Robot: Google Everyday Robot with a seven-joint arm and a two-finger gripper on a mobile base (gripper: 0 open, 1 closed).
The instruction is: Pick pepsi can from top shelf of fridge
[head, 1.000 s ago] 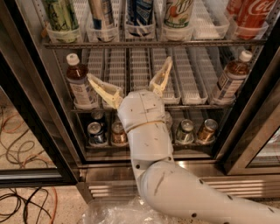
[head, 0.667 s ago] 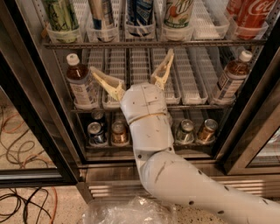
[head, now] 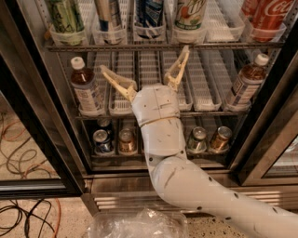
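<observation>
Holds the gripper (head: 144,59) splayed wide, jaws far apart and closed on nothing. Points the tan fingers (head: 173,76) up and outward in a V, in front of the empty white trays of the middle rack. Reaches higher than a moment ago: brings the right fingertip level with the front bar of the top shelf (head: 233,45), where it sat clearly below before.

Leaves the pepsi can (head: 150,10) untouched, upright in its tray on that shelf, third lane from the left, above the gap between the fingers and well clear of both. On its left, a slim silver-and-blue can (head: 109,14); on its right, a green-and-white can (head: 191,11). Farther out, a green can (head: 65,14) and a Coca-Cola can (head: 274,14) — all placed as they were earlier.

Brings the white arm (head: 163,135) up from lower right, across the fridge (head: 116,201) grille. At the ends of the middle rack, brown bottles (head: 86,88); on the rack below, small cans (head: 103,141) on either side of the arm.
</observation>
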